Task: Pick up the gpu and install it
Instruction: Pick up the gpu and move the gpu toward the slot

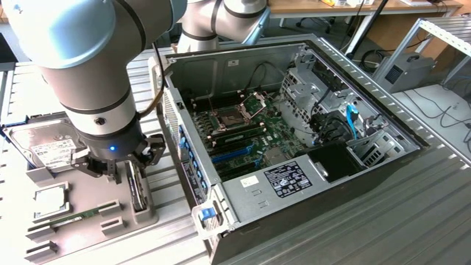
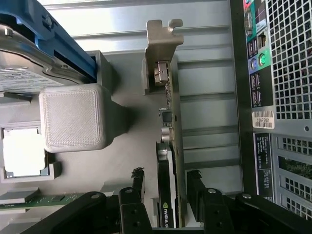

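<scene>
Gripper (image 2: 166, 187) jaws apart, one finger (image 2: 138, 187) each side of gpu (image 2: 169, 131), not clamped. Gpu on edge in grey tray (image 2: 136, 146) slot; NVIDIA print on black edge. Beside it: grey block (image 2: 73, 117), CPU (image 2: 22, 151), RAM stick (image 2: 44, 200), hard drive (image 2: 19, 78). Beyond: open PC case (image 2: 287, 97) with barcode sticker (image 2: 263, 119).

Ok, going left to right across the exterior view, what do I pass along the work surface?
From the exterior view's left: hard drive → gpu standing on edge → open computer case → grey box at the far right.
</scene>
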